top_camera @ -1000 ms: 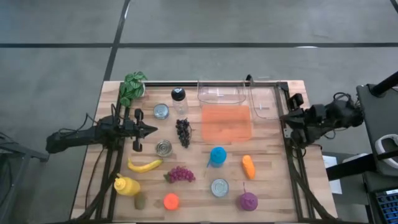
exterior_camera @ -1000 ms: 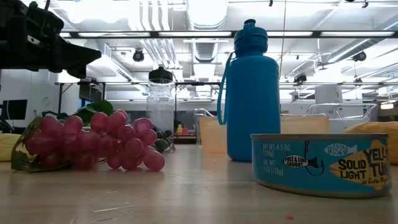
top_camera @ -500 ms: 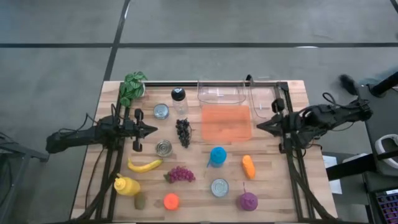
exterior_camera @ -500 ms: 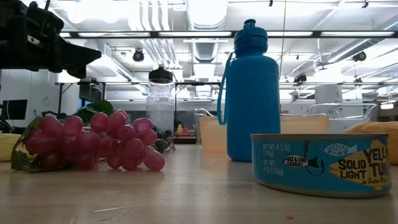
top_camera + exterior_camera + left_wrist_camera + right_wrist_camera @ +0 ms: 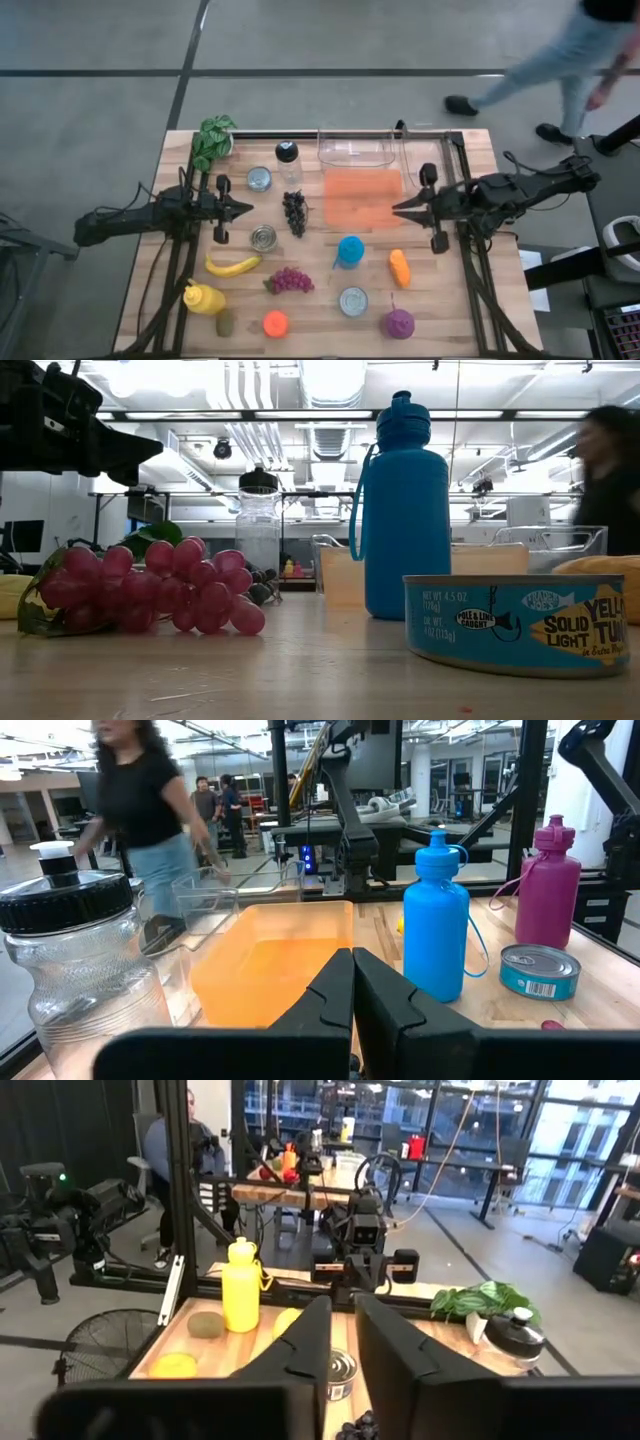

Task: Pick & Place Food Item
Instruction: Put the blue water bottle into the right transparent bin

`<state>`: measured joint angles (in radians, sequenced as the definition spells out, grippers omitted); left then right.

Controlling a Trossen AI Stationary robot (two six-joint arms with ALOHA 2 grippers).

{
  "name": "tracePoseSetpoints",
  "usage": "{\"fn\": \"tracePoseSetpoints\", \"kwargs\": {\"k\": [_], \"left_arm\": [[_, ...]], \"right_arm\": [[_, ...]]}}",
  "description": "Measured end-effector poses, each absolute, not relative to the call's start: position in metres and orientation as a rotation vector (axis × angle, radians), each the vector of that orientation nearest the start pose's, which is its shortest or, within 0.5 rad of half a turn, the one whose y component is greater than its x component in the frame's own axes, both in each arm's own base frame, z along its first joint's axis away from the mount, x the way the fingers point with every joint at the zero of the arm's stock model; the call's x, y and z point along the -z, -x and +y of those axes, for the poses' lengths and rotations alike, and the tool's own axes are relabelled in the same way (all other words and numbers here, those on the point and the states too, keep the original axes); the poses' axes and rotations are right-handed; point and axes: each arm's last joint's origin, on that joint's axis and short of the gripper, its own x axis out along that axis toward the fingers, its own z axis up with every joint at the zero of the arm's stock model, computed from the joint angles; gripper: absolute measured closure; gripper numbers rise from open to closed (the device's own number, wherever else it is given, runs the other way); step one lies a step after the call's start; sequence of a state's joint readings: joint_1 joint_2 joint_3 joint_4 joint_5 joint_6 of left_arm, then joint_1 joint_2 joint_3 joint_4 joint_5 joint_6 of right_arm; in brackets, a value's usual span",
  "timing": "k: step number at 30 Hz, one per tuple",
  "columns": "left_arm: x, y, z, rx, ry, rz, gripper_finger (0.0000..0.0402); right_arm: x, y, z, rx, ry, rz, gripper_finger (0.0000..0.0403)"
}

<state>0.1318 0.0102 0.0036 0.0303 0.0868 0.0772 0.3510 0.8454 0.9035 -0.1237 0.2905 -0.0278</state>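
Food items lie spread over the wooden table [image 5: 440, 300]: a banana [image 5: 232, 265], red grapes [image 5: 289, 280] [image 5: 150, 588], dark grapes [image 5: 294, 212], an orange carrot-like piece [image 5: 400, 267], a round orange fruit [image 5: 275, 323] and a kiwi; a purple bottle stands there too. My left gripper [image 5: 247, 209] [image 5: 352, 982] hangs shut and level above the table's left half, pointing right. My right gripper [image 5: 397, 210] [image 5: 343, 1330] hangs level above the right half, pointing left, its fingers a narrow gap apart with nothing between them.
An orange tray [image 5: 365, 196] and clear containers [image 5: 355, 147] stand at the far middle. A blue bottle [image 5: 350, 251], several cans [image 5: 353, 301], a black-lidded jar [image 5: 288, 160], a yellow bottle [image 5: 203, 298] and a plant [image 5: 213, 140] stand about. A person [image 5: 560, 60] walks past the far right corner.
My right gripper has swung out from the table's right edge toward the left, over the right half of the table, staying level. A person has walked into view beyond the far right corner. Nothing on the table has moved.
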Motion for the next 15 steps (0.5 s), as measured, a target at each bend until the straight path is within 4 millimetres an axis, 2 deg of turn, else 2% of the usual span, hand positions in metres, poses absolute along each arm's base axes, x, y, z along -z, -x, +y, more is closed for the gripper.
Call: {"fn": "tracePoseSetpoints", "kwargs": {"k": [9,15], "left_arm": [[-0.167,-0.097,0.010,-0.046,-0.080,-0.021,0.0395],[-0.167,-0.097,0.010,-0.047,-0.080,-0.021,0.0395]], "right_arm": [[-0.364,-0.208,0.068,-0.065,0.023,0.160,0.0247],[-0.345,-0.233,0.077,-0.064,0.045,0.301,0.0211]]}}
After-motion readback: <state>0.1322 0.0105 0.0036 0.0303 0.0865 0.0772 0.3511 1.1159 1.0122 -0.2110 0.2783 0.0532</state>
